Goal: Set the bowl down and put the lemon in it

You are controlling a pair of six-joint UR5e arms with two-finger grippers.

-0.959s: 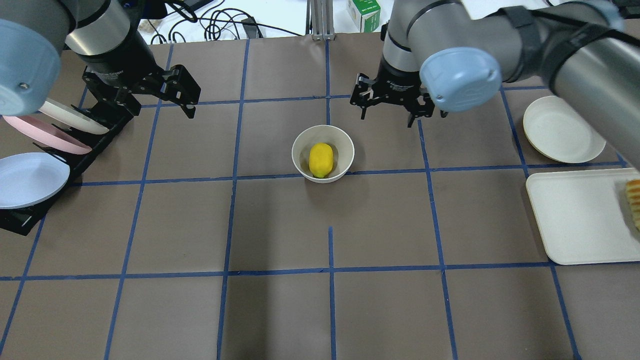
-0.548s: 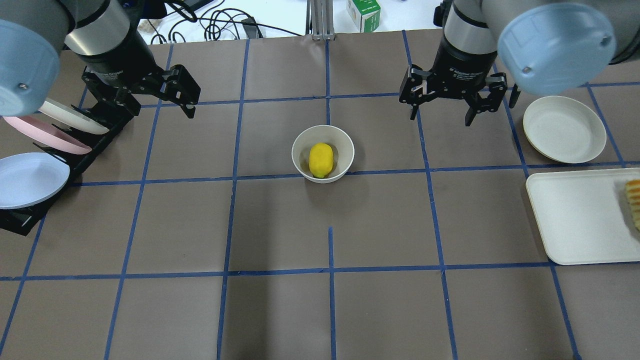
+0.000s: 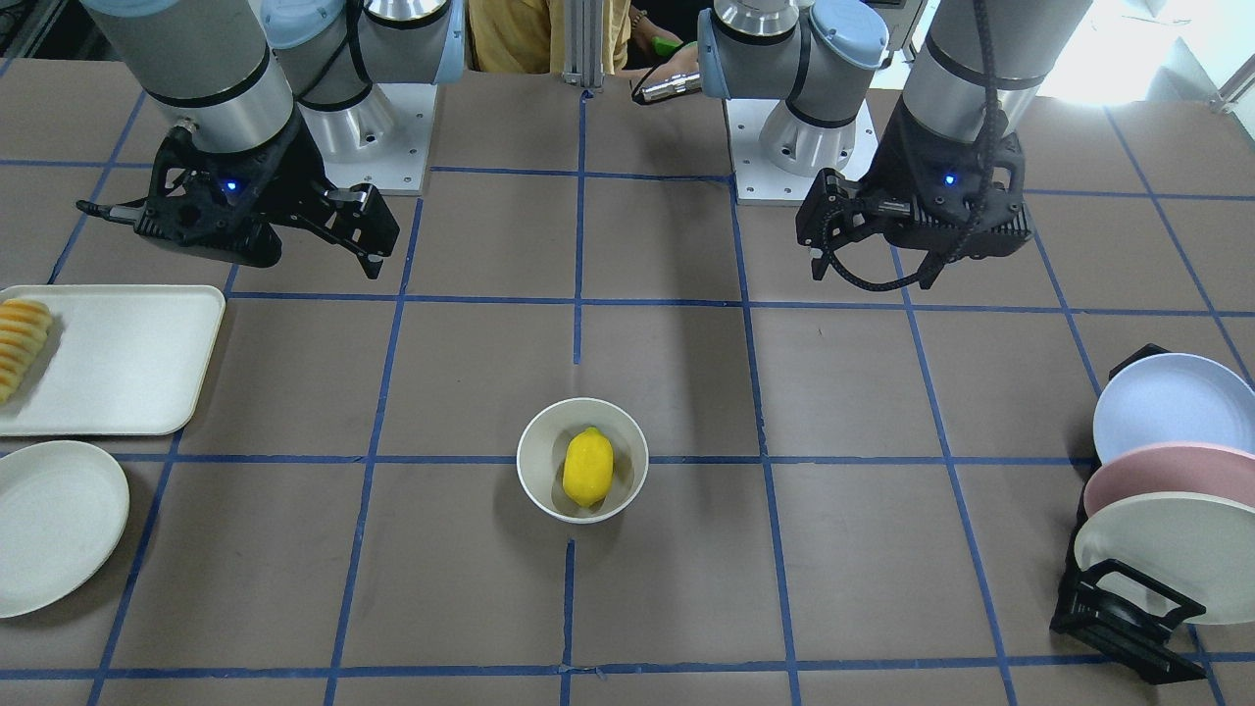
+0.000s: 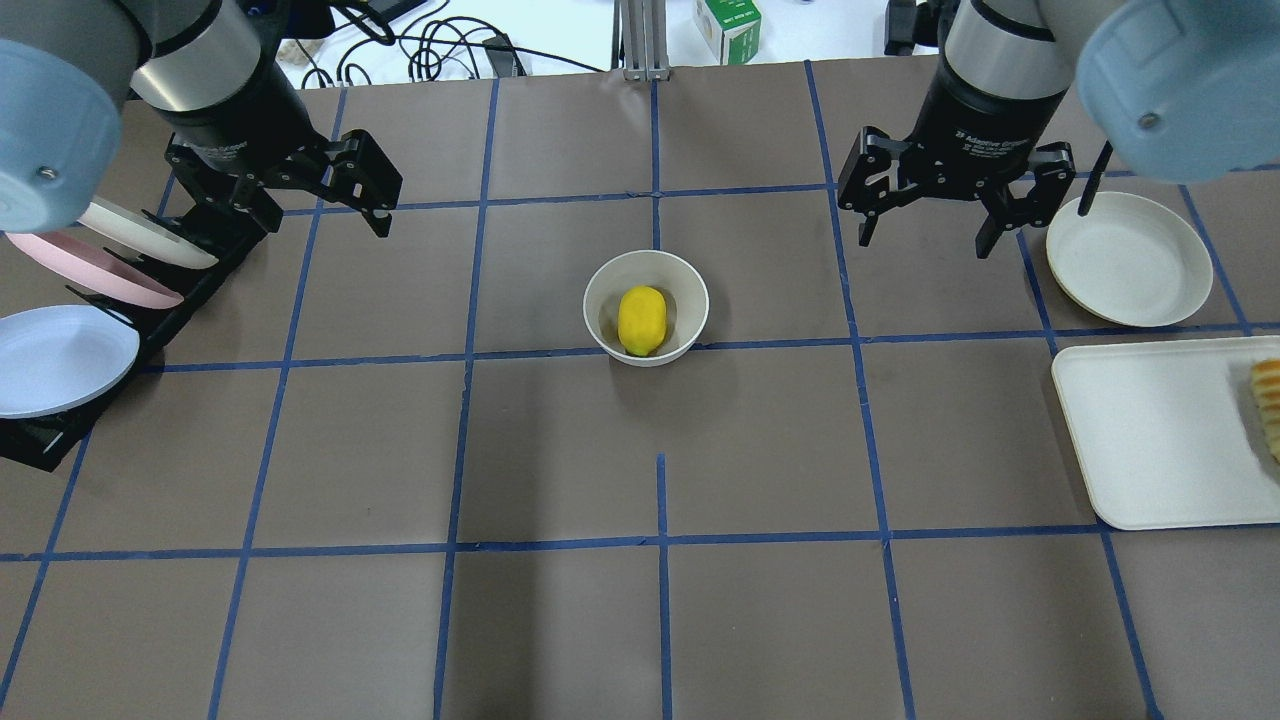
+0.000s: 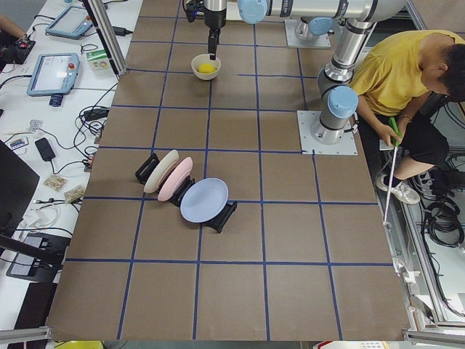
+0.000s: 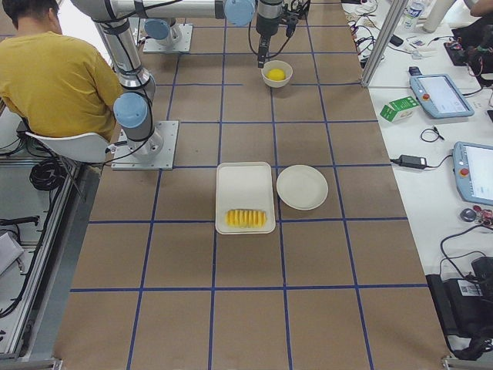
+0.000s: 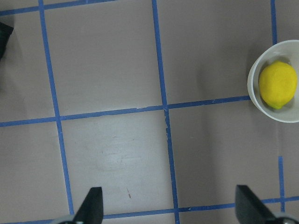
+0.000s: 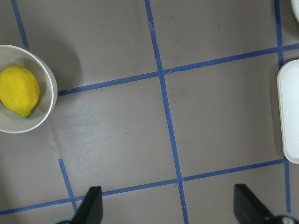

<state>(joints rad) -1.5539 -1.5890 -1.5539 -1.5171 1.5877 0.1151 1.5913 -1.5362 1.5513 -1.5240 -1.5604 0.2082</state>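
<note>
partly cropped in wrist views: bowl (image 7: 255, 80)

Black two-finger right claw (image 4: 925, 243) carried sideways over the brown gridded table (image 4: 560, 450), drawn well away from the small off-white round bowl (image 4: 596, 300), brought near the flat cream round plate (image 4: 1130, 262), light-blue joint cap (image 4: 1170, 80) shifted toward the view's upper right corner.

Lemon (image 4: 641, 319) is seen lying in bowl (image 4: 597, 300), set mid-way across the bench (image 4: 560, 450) on a blue tape line. Right gripper (image 4: 925, 240) is positioned between bowl and cream plate (image 4: 1130, 260), jaws spread, nothing gripped. Left gripper (image 4: 290, 215) is positioned by plate rack (image 4: 150, 320); jaws appear spread, the far one partly hidden.
</note>
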